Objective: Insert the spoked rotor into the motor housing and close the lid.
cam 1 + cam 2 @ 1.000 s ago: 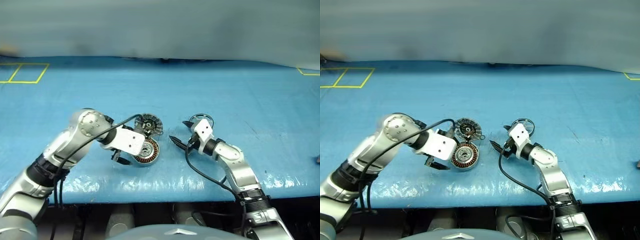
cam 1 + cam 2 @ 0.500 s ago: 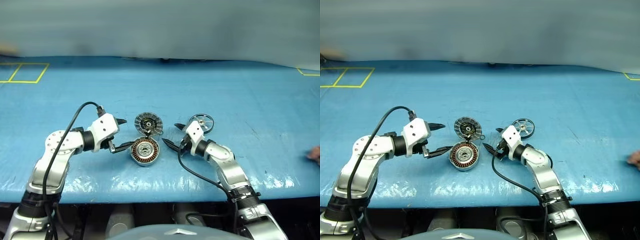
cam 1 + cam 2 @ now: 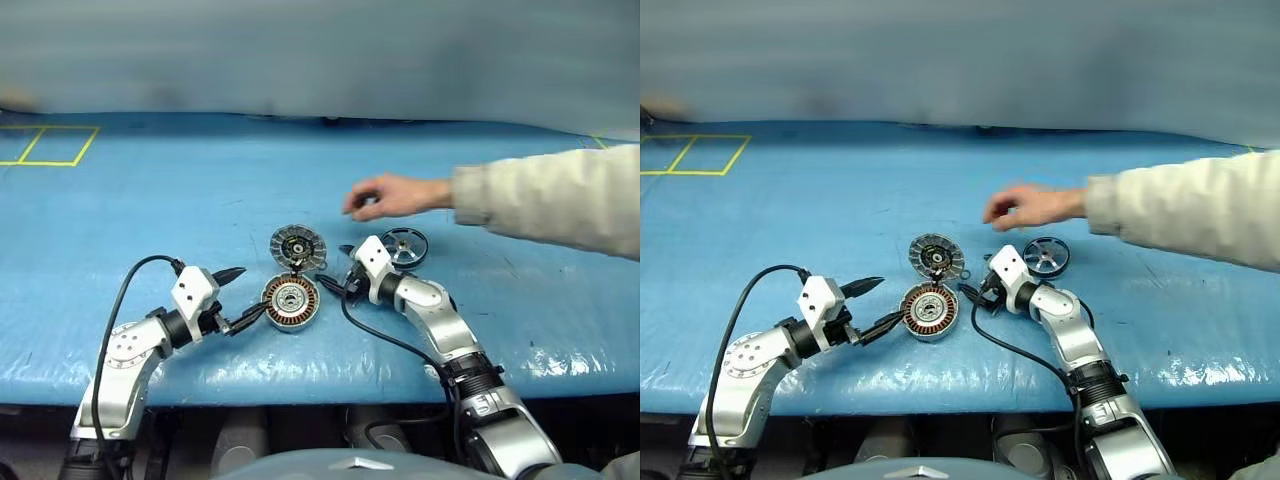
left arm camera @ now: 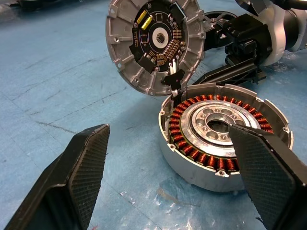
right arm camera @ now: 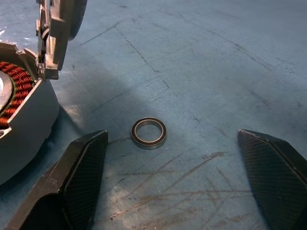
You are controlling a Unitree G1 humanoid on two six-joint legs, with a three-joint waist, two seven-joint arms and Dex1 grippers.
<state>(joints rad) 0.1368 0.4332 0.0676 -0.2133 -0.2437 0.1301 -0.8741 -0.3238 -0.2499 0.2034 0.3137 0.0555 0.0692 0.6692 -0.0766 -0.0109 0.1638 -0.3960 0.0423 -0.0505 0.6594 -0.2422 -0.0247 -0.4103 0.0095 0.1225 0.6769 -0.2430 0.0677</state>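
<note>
Rotor [image 3: 404, 246] lies flat on table [image 3: 150, 210] right of housing [image 3: 290, 303], likely rigid, light, slick metal, best pinched across rim; both grippers, left [image 3: 236, 297] and right [image 3: 337, 274], spread empty.

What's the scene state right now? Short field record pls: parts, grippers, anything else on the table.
motor housing: on the blue table, open, copper windings visible
lid: hinged at the housing's edge, standing open
spoked rotor: on the table, not inserted
small ring: loose on the table by the housing
left gripper: open, beside the housing
right gripper: open, empty
person's hand: reaching over the table above the rotor
</note>
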